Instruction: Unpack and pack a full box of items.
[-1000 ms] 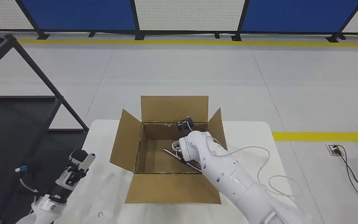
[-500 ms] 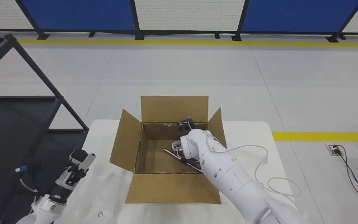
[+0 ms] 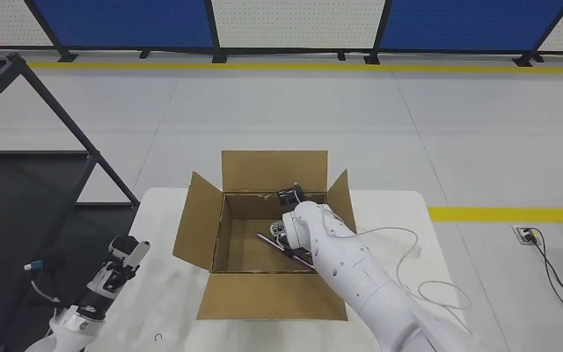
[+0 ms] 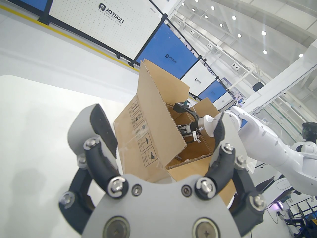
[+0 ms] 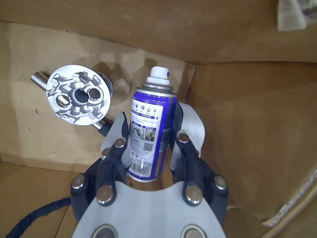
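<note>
From above, an open cardboard box (image 3: 271, 299) sits on the white tabletop (image 3: 163, 286) with all four flaps folded outward. The right arm (image 3: 352, 273) reaches into the box from the near right corner, its wrist below the rim. A thin dark rod (image 3: 286, 248) lies slanted on the box floor just beside that arm. The left hand (image 3: 130, 253) hangs off the tabletop's left edge, well apart from the box.

In the left wrist view, the left hand is spread wide with nothing between its fingers (image 4: 102, 125). It points toward the box, whose side flap stands up in front of it. The right arm goes down into the box behind the flap.

In the right wrist view, the right hand (image 5: 152, 113) is opening around a blue spray can (image 5: 148, 100) with a white cap, one finger on each side of the can's body. The can is inside the box, near a corner. A round metal part (image 5: 78, 95) with a toothed face and a shaft lies on the box floor beside the can, apart from it. A pale crumpled piece (image 5: 293, 3) shows against the box wall; I cannot tell what it is.
</note>
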